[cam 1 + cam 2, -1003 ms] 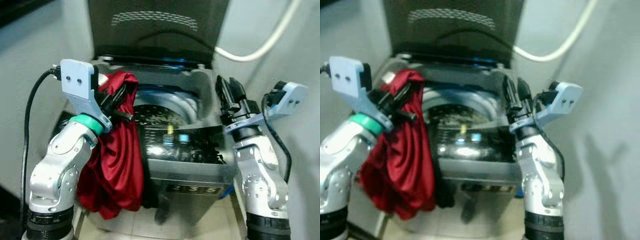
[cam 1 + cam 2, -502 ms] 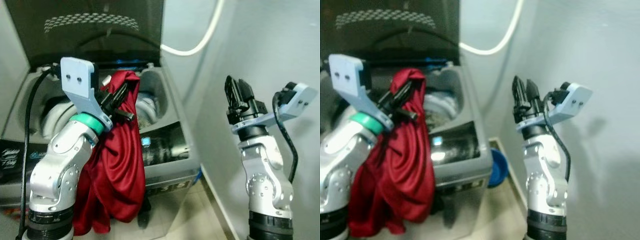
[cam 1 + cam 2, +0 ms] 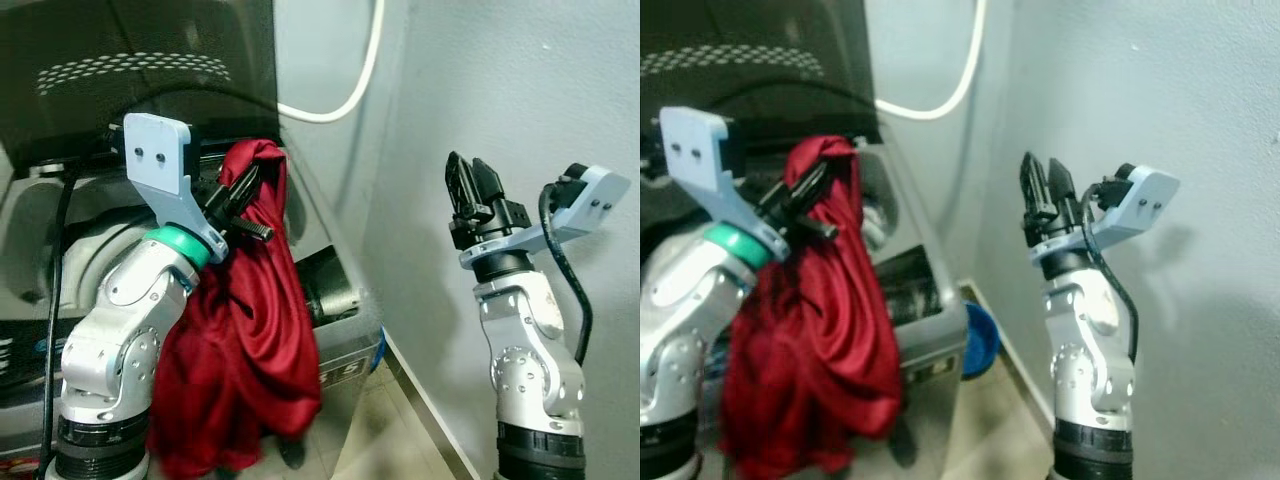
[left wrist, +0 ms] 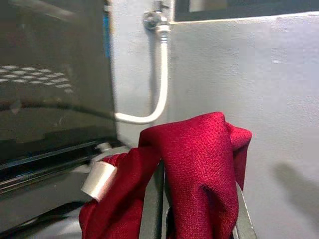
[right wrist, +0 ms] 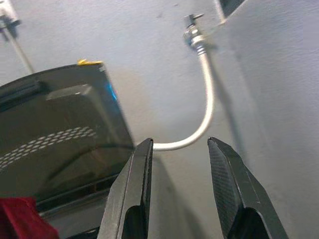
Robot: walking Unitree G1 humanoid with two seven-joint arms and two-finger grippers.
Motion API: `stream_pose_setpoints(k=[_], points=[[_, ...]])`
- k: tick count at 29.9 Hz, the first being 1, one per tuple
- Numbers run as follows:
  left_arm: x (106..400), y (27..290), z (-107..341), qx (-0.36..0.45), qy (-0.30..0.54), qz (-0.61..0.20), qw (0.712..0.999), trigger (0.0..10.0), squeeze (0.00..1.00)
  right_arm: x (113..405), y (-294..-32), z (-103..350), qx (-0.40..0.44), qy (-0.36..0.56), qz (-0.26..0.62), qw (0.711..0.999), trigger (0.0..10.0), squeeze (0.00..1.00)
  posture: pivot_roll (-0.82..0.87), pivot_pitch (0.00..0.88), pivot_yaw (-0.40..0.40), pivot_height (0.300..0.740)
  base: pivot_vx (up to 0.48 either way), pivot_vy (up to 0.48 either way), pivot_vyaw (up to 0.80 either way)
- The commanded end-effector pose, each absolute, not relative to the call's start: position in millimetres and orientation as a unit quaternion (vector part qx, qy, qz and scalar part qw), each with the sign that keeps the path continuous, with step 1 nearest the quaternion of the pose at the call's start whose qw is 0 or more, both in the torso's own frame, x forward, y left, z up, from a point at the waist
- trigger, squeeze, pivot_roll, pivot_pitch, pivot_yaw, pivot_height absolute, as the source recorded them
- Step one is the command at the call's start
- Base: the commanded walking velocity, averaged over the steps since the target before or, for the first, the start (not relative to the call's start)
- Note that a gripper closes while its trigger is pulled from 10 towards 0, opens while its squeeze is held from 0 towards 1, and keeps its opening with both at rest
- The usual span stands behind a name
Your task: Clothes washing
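Left pincer [image 3: 240, 200] clamped on red cloth [image 3: 245, 340] at open washing machine [image 3: 930, 330].
Cloth hangs beside the machine's front. Right pincer [image 3: 470, 185] raised near the wall, fingers parted, empty. Right wrist view adds the tap [image 5: 193, 31] and white hose [image 5: 202, 124].

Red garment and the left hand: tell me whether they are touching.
Touching. In the left wrist view the red garment is draped over and between the left hand's fingers; the left eye view shows it hanging from that hand.
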State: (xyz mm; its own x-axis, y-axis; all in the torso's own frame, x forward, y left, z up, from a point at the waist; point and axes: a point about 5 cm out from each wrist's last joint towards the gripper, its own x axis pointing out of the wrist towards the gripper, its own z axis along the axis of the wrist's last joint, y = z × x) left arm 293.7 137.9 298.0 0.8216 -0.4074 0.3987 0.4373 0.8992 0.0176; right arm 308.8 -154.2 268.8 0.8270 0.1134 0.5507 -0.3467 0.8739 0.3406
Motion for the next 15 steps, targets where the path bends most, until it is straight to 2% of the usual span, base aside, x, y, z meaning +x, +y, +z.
stream_pose_setpoints(k=[1, 7, 13, 14, 15], points=[[292, 139, 300, -0.035, -0.205, -0.219, 0.953, 10.0, 0.0, 308, -153, 268, 0.215, -0.265, 0.128, 0.931, 10.0, 0.0, -0.04, 0.056, 0.034, 0.74, 0.0, 0.48, 0.0], [293, 140, 300, -0.026, -0.209, -0.214, 0.954, 10.0, 0.0, 307, -150, 269, 0.202, -0.267, 0.138, 0.932, 10.0, 0.0, -0.04, 0.054, 0.035, 0.74, 0.0, 0.0, 0.0], [302, 145, 313, 0.016, -0.249, -0.193, 0.949, 10.0, 0.0, 306, -141, 273, 0.18, -0.273, 0.172, 0.929, 10.0, 0.0, -0.03, 0.05, 0.029, 0.74, 0.0, 0.0, 0.0], [316, 141, 329, 0.095, -0.303, -0.159, 0.935, 10.0, 0.0, 306, -129, 282, 0.146, -0.293, 0.205, 0.922, 10.0, 0.0, -0.03, 0.056, 0.024, 0.74, 0.0, 0.0, 0.0], [316, 141, 329, 0.095, -0.303, -0.159, 0.935, 10.0, 0.0, 306, -129, 282, 0.146, -0.293, 0.205, 0.922, 10.0, 0.0, -0.03, 0.056, 0.024, 0.74, 0.0, 0.0, 0.0]])
